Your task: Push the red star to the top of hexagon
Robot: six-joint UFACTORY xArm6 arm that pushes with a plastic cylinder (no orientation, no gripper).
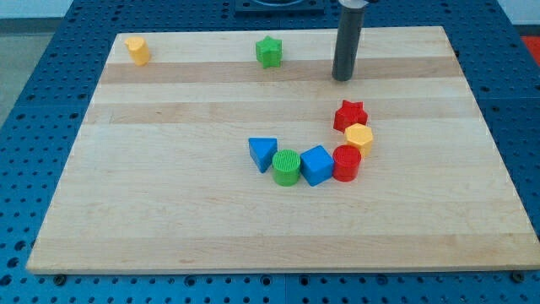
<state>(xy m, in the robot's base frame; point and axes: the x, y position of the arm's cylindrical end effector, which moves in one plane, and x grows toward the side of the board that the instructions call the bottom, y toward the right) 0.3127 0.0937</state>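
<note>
- Nearest the view's bottom, a curved chain of smooth plastic blocks on the pale wooden board (169,211): blue triangle (262,153), ribbed green cylinder (286,166), blue cube (317,165), red cylinder (347,163)
- Yellow hexagon (359,137) touches the red cylinder; red star (350,115) sits against the hexagon's top side
- My tip (342,78), a bare dark rod holding nothing, stands above the star, apart from it
- Farthest: green star (269,51), yellow block (137,50)

The red star (350,115) lies flat on the wooden board, touching the yellow hexagon (359,137) on the hexagon's upper-left side. The hexagon itself is a squat yellow block, also lying flat.
</note>
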